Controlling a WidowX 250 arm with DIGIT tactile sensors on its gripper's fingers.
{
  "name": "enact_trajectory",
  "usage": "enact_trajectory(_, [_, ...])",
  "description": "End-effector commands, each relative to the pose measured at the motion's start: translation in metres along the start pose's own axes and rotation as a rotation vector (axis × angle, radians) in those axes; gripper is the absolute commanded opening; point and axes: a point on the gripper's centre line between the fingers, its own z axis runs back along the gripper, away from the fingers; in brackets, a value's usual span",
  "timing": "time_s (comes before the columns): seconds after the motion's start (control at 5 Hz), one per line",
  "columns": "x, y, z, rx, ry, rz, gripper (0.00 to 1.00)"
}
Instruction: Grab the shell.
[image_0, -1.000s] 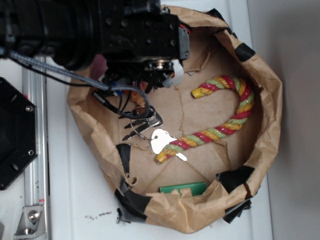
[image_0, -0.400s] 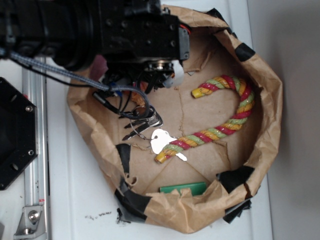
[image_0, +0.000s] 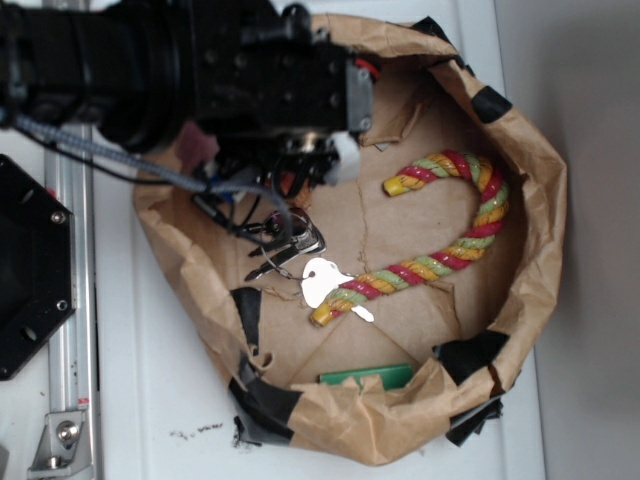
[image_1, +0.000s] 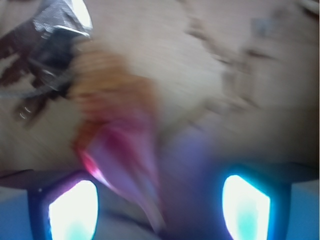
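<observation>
You're over the upper-left part of the paper bag nest (image_0: 530, 200), arm body blocking most of what's under it in the exterior view. The shell (image_1: 117, 130) only shows properly in the wrist view — an orange-brown blur w/ a pinkish underside, running from beside the keys (image_1: 47, 45) down toward the gripper (image_1: 160, 210), roughly between the two lit fingertip pads. Very smeared by motion, so I can't tell whether it's touching the fingers or whether it's clear of the paper. Can't tell the gripper's state either: pads sit well apart in frame w/ the shell nearer the left one, but no contact is visible.

Handling, as a guess: shell is rigid, light, hard-glossy, so prob slippery, and the long tapered tip will squirt out if you pinch there. Take it across the wider knobby end or mid-body, jaws crosswise to its long axis. Thin tip could chip, so go easy on squeeze force.

Watch the keys (image_0: 290, 240) — just beside the shell, ring and blades could snag a finger. The striped rope cane (image_0: 450, 250) and the green card (image_0: 365, 377) are well apart from your work area.
</observation>
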Motion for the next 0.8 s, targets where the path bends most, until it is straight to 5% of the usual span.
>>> enact_trajectory(0.0, [0.0175,-0.007,0.005,0.017,-0.088,0.066,0.96])
enact_trajectory(0.2, [0.0161,-0.0086,0.0039,0.005,-0.1,0.078,0.0])
enact_trajectory(0.6, [0.0149,-0.0043,0.0085,0.005,-0.104,0.102,0.0])
